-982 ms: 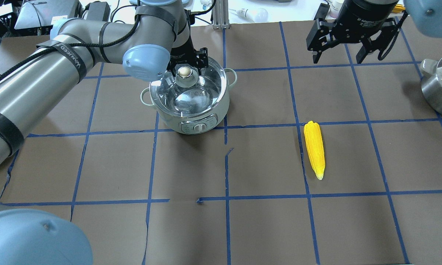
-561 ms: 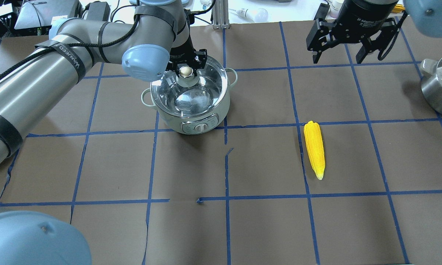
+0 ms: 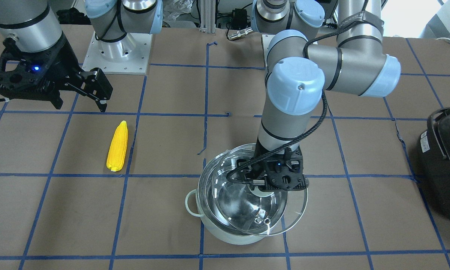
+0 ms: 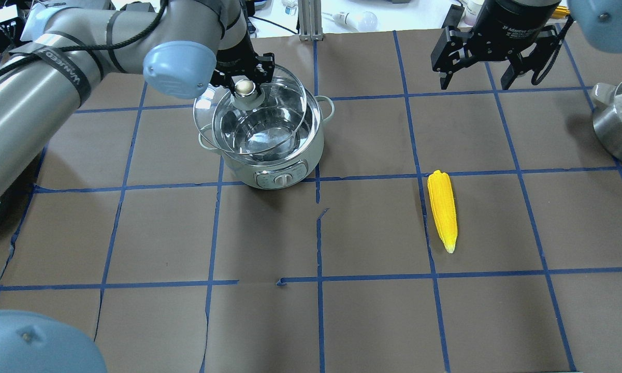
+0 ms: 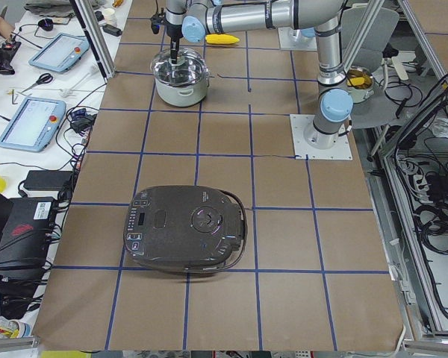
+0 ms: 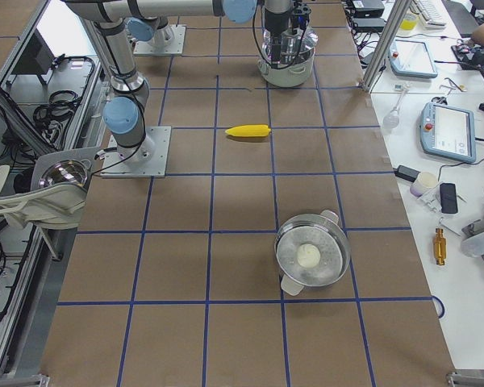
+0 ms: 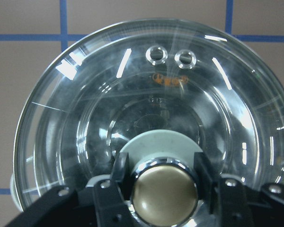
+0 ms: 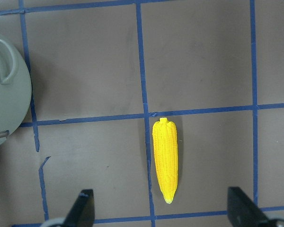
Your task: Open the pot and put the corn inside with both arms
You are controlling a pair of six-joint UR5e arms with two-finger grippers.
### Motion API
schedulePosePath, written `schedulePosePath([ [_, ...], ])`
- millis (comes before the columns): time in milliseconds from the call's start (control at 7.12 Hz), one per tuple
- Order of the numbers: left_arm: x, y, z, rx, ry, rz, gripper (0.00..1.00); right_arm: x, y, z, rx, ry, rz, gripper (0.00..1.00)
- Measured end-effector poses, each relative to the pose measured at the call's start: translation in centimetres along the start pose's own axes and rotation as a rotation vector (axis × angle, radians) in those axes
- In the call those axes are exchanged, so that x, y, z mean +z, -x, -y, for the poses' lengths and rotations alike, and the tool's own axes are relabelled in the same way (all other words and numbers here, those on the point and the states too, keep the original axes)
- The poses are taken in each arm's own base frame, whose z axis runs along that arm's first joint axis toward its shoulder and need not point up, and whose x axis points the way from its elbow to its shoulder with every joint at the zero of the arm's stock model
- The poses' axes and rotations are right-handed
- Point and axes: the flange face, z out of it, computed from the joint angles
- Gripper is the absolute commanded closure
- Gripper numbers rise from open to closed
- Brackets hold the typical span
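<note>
The mint-green pot (image 4: 277,163) stands on the table at left of centre, steel interior showing. My left gripper (image 4: 245,87) is shut on the metallic knob (image 7: 163,191) of the glass lid (image 4: 282,85). It holds the lid raised and shifted off-centre over the pot; the lid also shows in the front view (image 3: 288,219). The yellow corn (image 4: 443,210) lies flat on the table to the right, also in the right wrist view (image 8: 165,161). My right gripper (image 4: 477,77) is open and empty, high above the table beyond the corn.
A black appliance (image 3: 444,161) sits at the table end on my left side. A steel pan (image 4: 621,124) holding a white object stands at the far right edge. The arm bases (image 3: 116,52) are bolted to the table's near side.
My left gripper has lifted the lid by its knob and carried it left and away from the pot's centre. The right arm and the corn have not moved.
</note>
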Motion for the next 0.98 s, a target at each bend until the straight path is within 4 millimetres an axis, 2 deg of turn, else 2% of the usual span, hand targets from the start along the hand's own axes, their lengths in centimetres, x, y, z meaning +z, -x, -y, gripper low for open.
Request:
schedulePosePath([
  [281,-0.5,7.2,1.9,0.009,0.008,0.017,0.70,0.6,0.0,0.4,-0.001,-0.008,0.002,0.00],
  [421,-1.1,11.2,2.4,0.021,0.015,0.027,0.70,2.1,-0.1,0.8,-0.001,-0.016,0.003,0.00],
  [561,-1.1,15.1,2.4,0.039,0.034,0.032,0.71,4.6,-0.3,0.9,-0.001,-0.016,0.003,0.00],
  [702,-0.2,19.2,1.8,0.063,0.063,0.020,0.71,7.7,-0.4,0.5,-0.004,-0.005,0.002,0.00],
  [982,3.1,26.7,-0.3,0.083,0.120,-0.014,0.73,15.3,-0.8,-1.3,-0.026,0.001,-0.023,0.00],
])
